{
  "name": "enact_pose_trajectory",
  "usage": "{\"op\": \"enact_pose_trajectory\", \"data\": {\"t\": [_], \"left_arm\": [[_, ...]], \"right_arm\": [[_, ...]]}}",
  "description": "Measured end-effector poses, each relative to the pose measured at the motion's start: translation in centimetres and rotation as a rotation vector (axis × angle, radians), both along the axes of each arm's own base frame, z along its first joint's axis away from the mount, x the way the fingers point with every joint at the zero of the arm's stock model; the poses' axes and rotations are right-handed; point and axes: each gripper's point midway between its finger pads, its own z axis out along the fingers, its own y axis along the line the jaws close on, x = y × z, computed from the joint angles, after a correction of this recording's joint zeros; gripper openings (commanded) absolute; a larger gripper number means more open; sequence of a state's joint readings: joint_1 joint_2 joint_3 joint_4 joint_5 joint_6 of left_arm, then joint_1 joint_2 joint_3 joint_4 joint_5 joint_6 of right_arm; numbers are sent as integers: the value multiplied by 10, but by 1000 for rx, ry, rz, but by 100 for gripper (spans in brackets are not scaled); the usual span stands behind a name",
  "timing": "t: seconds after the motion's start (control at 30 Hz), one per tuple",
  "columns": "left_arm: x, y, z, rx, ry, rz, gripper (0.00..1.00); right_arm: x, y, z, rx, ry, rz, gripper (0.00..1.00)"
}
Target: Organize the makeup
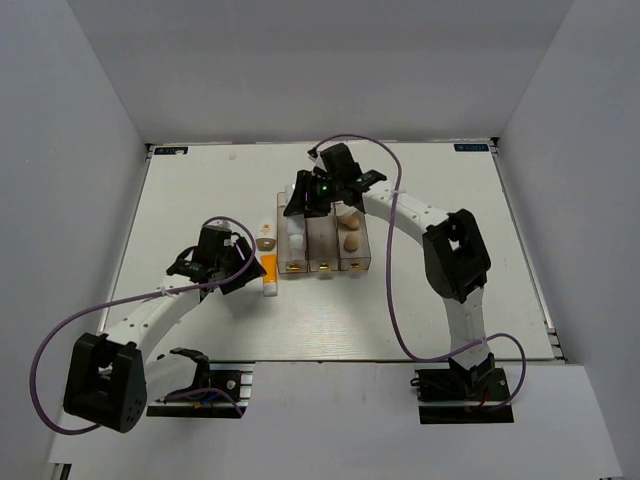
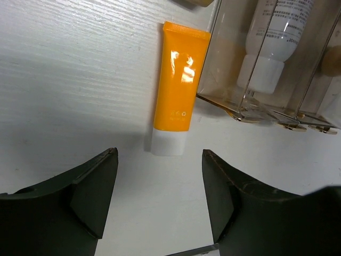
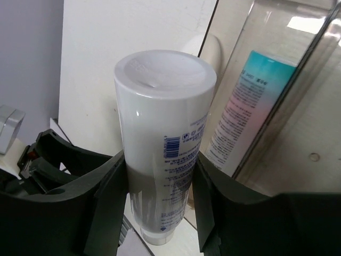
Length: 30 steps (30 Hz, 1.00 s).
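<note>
- Left gripper [image 2: 159, 160]: jaws stand apart and hold nothing. It hovers low over the table [image 1: 180, 200], and its fingers [image 2: 90, 197] flank the capped end of the orange tube without touching it.
- Orange tube [image 2: 179, 85]: lies flat on the table with its white cap [image 2: 169, 143] toward the left gripper. It sits just outside the left wall of the box, and the far end is near a bottle.
- Bottle [image 1: 266, 241]: white with a tan cap, on the table just beyond the orange tube, beside the box.
- Box [image 1: 322, 262]: clear, with three compartments side by side and gold latches [image 2: 287, 121] on the near edge. Peach sponges [image 1: 352, 240] lie in the right compartment.
- Gradient tube [image 3: 250, 101]: lies inside the box behind a clear wall. Which compartment cannot be told.
- Right gripper [image 3: 160, 176]: clamped on the white tube [image 3: 165, 133], one finger [image 3: 109, 186] on each side of the body. The flat base faces the wrist camera.
- White tube: held over the far end of the box, above the left compartment.
</note>
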<state>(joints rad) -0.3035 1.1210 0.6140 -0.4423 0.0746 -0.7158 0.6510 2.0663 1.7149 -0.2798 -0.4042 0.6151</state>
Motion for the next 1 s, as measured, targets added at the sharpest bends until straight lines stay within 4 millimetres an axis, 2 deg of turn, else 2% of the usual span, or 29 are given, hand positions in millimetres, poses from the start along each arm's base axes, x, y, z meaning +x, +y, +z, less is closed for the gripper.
{"op": "enact_pose_trajectory", "data": {"t": [0.1,0.2,0.37,0.6,1.0], "left_arm": [[0,0,-2,2,8,0,75],[0,0,-7,8,25,-1,75],[1,-2,-14,17,52,-9,74],[16,-8,-13,25,53,-23,75],[20,-14,-19,33,60,-48,72]], "right_arm": [[-5,8,-9,-16,8,2,28],[-9,12,-16,-31,14,6,37],[-4,10,-17,-37,5,-8,53],[3,6,-17,-38,-12,-22,63],[9,7,-11,-21,-57,-12,61]]}}
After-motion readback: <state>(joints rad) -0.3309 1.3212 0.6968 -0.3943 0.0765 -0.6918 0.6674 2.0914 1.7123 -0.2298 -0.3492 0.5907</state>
